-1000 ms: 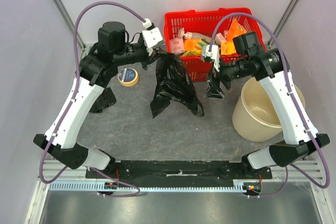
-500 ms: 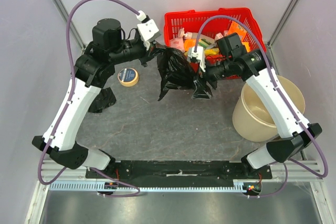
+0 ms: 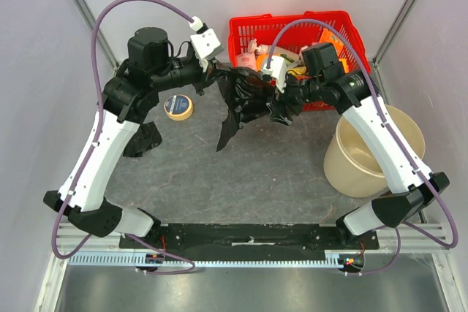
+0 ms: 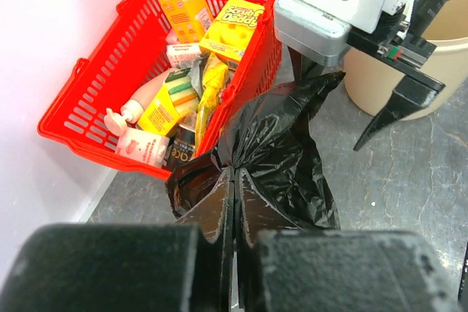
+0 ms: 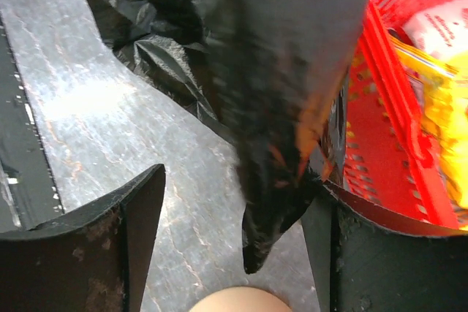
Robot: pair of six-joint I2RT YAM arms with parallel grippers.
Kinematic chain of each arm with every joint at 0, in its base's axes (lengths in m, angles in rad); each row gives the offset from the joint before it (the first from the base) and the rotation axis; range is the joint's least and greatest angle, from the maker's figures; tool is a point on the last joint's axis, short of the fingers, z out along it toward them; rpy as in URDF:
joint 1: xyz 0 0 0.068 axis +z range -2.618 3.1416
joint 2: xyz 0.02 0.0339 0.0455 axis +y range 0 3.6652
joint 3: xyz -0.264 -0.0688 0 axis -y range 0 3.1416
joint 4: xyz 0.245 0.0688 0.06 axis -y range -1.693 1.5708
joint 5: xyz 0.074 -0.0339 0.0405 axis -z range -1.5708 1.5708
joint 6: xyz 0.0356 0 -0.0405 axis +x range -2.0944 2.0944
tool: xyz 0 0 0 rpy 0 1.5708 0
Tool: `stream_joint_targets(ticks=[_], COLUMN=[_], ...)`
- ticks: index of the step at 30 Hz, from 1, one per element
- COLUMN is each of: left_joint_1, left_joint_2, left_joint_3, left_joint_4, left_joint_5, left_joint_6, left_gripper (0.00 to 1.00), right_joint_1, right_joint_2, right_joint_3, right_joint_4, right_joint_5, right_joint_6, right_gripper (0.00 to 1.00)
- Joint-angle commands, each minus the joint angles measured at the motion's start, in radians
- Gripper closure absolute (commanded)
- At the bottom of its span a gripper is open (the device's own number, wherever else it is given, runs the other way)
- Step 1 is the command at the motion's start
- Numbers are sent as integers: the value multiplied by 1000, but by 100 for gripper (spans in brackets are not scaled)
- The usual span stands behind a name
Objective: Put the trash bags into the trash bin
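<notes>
Black bag raised beside the red mesh basket (image 3: 292,23); beige trash bin (image 3: 347,169) off to the right.
Left gripper (image 4: 232,239) pinched tight on larger trash bag (image 4: 278,158), which hangs before the basket. Right gripper (image 5: 240,180) spread wide, loose part of the same bag (image 5: 270,107) between the fingers; hold unclear. Bin on the table under the right arm.

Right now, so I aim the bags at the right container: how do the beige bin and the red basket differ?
The trash bin is round, beige and smooth-walled; the red basket is rectangular with mesh walls. The bin looks empty where its inside shows; the basket holds packaged goods. Both stand upright and open-topped.
</notes>
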Motion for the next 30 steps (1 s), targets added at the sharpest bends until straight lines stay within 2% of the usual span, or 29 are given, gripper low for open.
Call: stream_joint_targets(ticks=[1,8,17,30], left_joint_1=[-2,-5,-3,-5], left_joint_2=[-48,-44,-47,-56], left_joint_3=[-11,-13,-14,-2], left_joint_4=[-7,-7,-7,-4], left_joint_5=[-2,-7,30,87], left_joint_6=[36,47,41,1], left_gripper=[98,98,98,98], right_joint_1=[2,2,2,2], right_joint_2=[-50,-90,-95,-66], right_joint_3=[59,74,69,-39], right_joint_4=[11,-58,-53,56], right_joint_5=[116,194,246,39], right_joint_6=[-37,-75,-98,-48], right_gripper=[23,24,21,18])
